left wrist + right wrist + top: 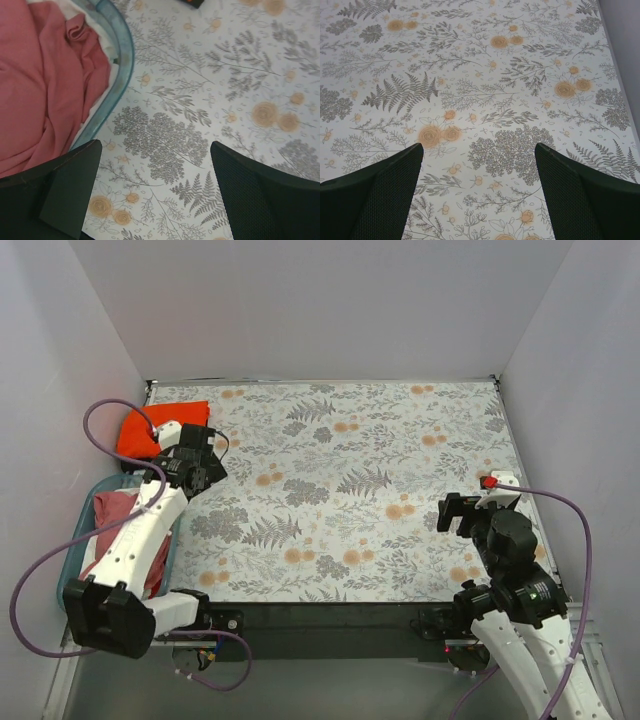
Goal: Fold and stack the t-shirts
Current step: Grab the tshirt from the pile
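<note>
Left end effector (197, 462) stands fully open and holds nothing. In the left wrist view both fingers (70, 190) are spread wide over bare floral cloth, just beside the rim of the blue basket (126, 60). Right end effector (460, 512) is likewise wide open and empty, hanging over the lower right of the surface (350, 470), and its own view shows only the print between the fingers (580, 195). The dusty rose-red t-shirt (115, 515) lies crumpled in the basket at the lower left of the overhead frame, partly under the left arm; its loose bunched folds fill the upper left of the left wrist view (40, 75). The orange t-shirt (150, 425) sits at the upper left corner of the surface as a flat, compact shape — judged to be already folded. A black garment can be made out beneath the orange t-shirt's lower edge. Step in hand, as judged: fetching the next garment from the basket, with the rose-red one not yet gripped. The next move calls for the left end effector to shift sideways over the basket rim, descend onto a raised fold and close on one layer, then carry the garment to the open middle of the surface — the right arm is well placed to help spread it.
</note>
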Robot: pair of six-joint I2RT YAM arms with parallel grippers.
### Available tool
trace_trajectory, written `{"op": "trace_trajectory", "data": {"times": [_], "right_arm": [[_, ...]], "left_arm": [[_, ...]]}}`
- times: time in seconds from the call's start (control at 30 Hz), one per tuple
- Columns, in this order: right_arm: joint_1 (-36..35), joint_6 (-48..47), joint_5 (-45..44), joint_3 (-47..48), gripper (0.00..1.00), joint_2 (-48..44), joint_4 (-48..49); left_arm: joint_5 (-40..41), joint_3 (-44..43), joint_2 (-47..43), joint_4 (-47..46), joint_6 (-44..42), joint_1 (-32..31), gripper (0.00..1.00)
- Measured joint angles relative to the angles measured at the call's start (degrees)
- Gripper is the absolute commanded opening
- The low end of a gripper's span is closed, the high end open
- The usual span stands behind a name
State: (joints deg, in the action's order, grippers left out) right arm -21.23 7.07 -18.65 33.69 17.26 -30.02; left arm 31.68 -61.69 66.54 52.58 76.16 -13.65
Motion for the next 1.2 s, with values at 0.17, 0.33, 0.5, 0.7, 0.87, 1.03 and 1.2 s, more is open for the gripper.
{"op": "trace_trajectory", "data": {"times": [0.17, 0.33, 0.5, 0.7, 0.87, 1.03, 1.2], "right_arm": [[-1.44, -0.02, 0.63, -0.28, 0.98, -1.66, 0.35], [-3.13, -0.02, 0.85, -0.61, 0.98, -2.84, 0.59], [-4.55, -0.02, 0.85, -0.61, 0.98, -3.23, 0.66], [-5.92, -0.07, 0.87, -0.61, 0.98, -3.02, 0.66], [-5.95, -0.20, 0.83, -0.63, 0.98, -1.86, 0.63], [-5.97, -0.24, 0.83, -0.63, 0.98, -0.90, 0.63], [-5.97, -0.24, 0.83, -0.63, 0.98, 0.13, 0.63]], "left_arm": [[-0.94, -0.28, 4.20, 1.62, 0.24, 12.92, 0.89], [3.08, 0.44, 3.78, 1.29, 0.70, 23.41, 0.85], [5.33, 5.81, 4.02, -2.10, 1.09, 28.94, 0.83], [3.34, 10.82, 6.86, -7.63, 3.56, 36.13, 0.76], [1.99, 13.77, 7.13, -11.08, 4.90, 37.92, 0.38], [1.92, 16.44, 4.48, -13.22, 5.84, 37.94, 0.01], [0.76, 15.50, -0.04, -12.04, 5.27, 37.73, 0.00]]}}
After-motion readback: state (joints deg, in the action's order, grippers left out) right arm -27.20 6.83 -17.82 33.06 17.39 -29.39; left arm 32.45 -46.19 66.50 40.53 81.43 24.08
